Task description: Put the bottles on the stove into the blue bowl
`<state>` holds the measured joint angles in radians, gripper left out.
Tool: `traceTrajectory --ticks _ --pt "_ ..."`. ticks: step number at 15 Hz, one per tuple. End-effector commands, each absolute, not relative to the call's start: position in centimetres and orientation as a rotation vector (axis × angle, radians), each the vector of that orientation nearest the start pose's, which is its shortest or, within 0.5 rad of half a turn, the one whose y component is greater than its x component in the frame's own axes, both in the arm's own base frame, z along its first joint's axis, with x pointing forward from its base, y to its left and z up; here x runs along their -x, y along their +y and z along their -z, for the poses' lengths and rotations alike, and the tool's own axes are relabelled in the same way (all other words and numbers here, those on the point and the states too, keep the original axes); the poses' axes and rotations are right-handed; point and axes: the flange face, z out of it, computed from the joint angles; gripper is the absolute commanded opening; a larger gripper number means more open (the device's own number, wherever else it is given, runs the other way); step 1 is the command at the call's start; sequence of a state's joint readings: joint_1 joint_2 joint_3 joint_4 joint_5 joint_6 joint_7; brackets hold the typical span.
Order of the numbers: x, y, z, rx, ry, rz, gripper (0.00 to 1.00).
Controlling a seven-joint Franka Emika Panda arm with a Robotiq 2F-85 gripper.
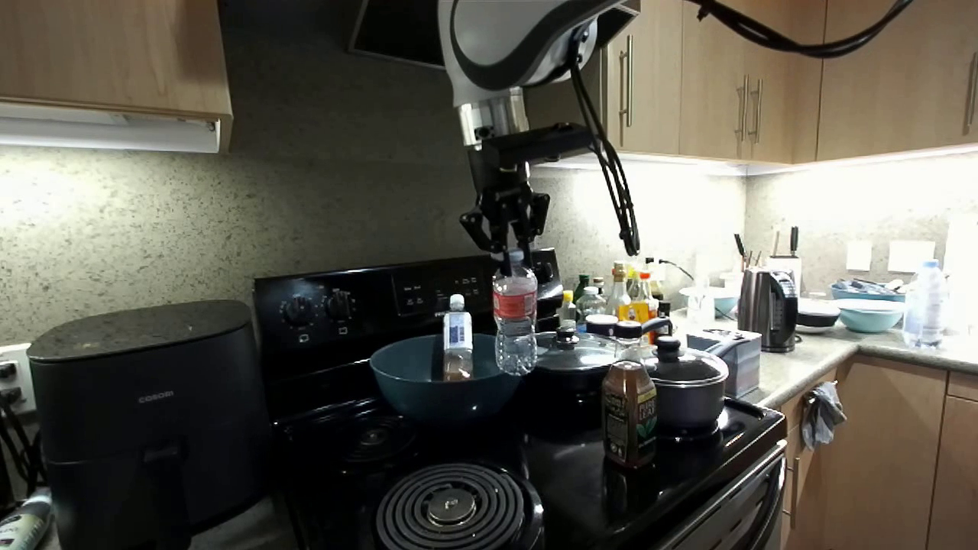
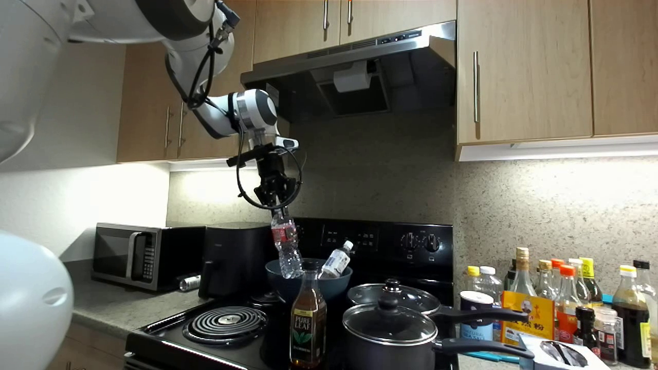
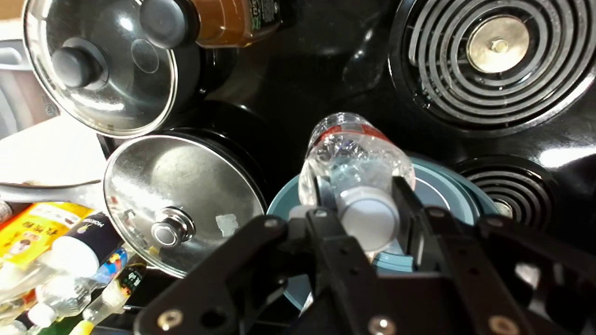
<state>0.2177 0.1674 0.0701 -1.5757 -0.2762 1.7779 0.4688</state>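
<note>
One robot arm (image 2: 221, 121) stretched out high over the stove (image 1: 581, 489), wrist bent so the gripper (image 3: 364, 190) aims pretty much straight down, only a bit off plumb. Fingers (image 3: 406, 204) are clamped on the neck of the red-label bottle (image 1: 515, 313), right by its white cap (image 3: 370, 225), so yeah, it's holding that one. Bottle's up in the air at the rim of the blue bowl (image 1: 451, 401); can't tell if the base is inside the rim. Cap end up, base down, long axis close to vertical with a slight lean. The white-label bottle (image 1: 458, 340) is sitting in the bowl, propped at a slant, cap up and poking above the rim. Blue print on that one, too small for me to read, same deal with the red one. The brown tea bottle (image 2: 307, 324) stands upright on the stove just beside the gray pot (image 2: 383, 349), and it says PURE LEAF plain as day, green leaf and all. Other stuff I can make out: COSORI on the air fryer (image 1: 153, 412), SEA SALT on a tub (image 2: 475, 331), Chinese characters on an orange box (image 2: 529, 331).
</note>
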Motion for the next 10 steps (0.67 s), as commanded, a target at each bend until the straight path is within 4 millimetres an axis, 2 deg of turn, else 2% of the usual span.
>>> traceTrajectory --ticks 1,5,10 --pt "-59.3 14.9 -55.6 3.349 0.276 0.296 0.08" --pt "-60.5 14.7 -55.1 3.302 0.303 0.352 0.08" --pt "-63.6 14.3 -52.5 3.294 0.341 0.496 0.08"
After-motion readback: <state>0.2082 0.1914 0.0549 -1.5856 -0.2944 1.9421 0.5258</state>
